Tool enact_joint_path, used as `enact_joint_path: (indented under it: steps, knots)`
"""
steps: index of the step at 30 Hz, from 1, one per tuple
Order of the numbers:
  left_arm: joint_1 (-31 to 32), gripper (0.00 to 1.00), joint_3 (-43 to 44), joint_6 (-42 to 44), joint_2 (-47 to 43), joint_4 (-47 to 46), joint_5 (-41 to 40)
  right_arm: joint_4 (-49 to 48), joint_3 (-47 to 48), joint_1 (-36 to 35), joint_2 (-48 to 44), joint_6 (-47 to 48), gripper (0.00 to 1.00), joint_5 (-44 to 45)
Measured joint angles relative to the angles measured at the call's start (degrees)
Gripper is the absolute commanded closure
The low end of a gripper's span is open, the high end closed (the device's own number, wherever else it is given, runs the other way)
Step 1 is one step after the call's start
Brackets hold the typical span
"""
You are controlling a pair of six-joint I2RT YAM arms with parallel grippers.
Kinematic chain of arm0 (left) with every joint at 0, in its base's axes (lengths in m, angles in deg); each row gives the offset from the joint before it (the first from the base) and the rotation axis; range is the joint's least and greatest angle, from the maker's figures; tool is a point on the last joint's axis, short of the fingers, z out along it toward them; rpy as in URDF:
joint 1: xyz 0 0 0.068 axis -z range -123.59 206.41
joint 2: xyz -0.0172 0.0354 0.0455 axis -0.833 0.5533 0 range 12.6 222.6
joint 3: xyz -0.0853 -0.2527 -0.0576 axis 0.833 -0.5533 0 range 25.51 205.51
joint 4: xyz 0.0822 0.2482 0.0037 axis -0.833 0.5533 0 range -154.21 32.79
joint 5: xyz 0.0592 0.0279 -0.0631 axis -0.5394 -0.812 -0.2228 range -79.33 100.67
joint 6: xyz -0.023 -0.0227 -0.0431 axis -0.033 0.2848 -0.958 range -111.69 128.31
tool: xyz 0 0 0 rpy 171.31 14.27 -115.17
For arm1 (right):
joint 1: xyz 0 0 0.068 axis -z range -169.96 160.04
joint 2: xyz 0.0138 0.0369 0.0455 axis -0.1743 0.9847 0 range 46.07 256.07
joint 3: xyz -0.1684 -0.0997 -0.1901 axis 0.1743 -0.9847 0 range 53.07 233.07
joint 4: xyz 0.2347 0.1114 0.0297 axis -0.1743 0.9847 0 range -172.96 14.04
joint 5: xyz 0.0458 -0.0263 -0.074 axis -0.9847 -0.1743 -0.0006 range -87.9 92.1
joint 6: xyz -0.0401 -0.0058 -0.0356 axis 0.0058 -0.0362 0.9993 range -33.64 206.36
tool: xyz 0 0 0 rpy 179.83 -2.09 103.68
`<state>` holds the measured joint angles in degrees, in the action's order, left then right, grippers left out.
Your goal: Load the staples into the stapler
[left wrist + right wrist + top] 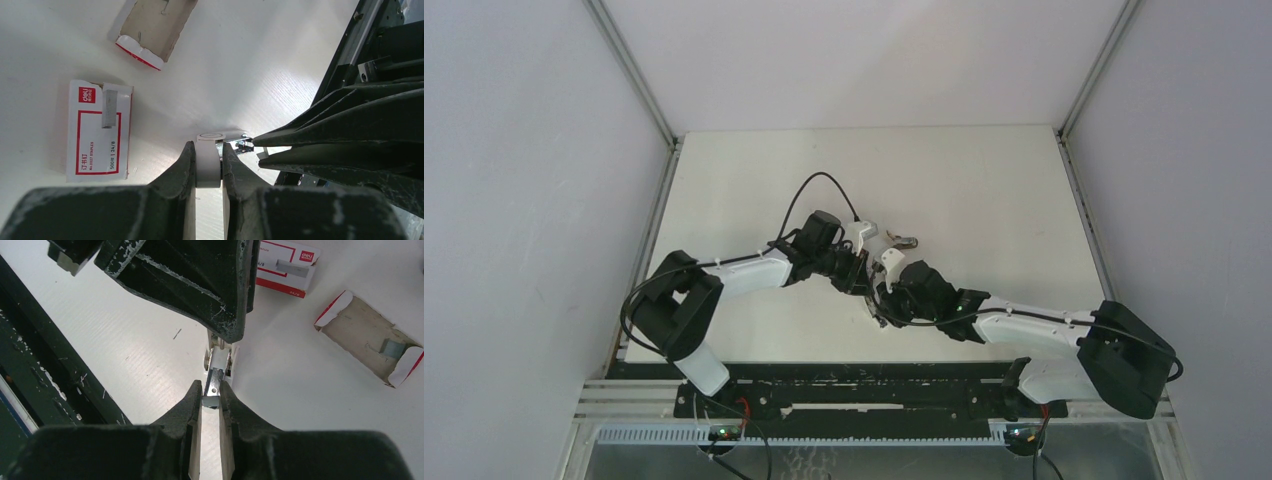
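Top view: the 2 arms meet, left gripper (861, 275) tip to tip with right gripper (882, 298).

Left wrist: its jaws are clenched on the stapler (209, 162) — light, slick plastic, best held by the flat sides.

Right wrist: the jaws pinch a small strip of staples. More staples (393, 348), 1 small block, lie in the tray (355, 327), well right of the fingers — probably brittle, so grip them by the sides.

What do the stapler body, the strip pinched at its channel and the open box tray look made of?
The stapler: smooth white plastic, matte. The staples: bright metal, with mirror-like glints. The tray: likely raw cardboard, dull brown and fibrous.
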<state>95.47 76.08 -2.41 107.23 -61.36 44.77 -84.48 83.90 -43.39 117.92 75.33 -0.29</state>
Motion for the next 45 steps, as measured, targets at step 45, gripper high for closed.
enact_joint_path:
  steps: [45]
  knots:
    - [-0.04,1.0,0.0,0.39,0.22,-0.42,0.46,-2.1,1.49,-0.26,6.29,0.02,0.89,-0.2]
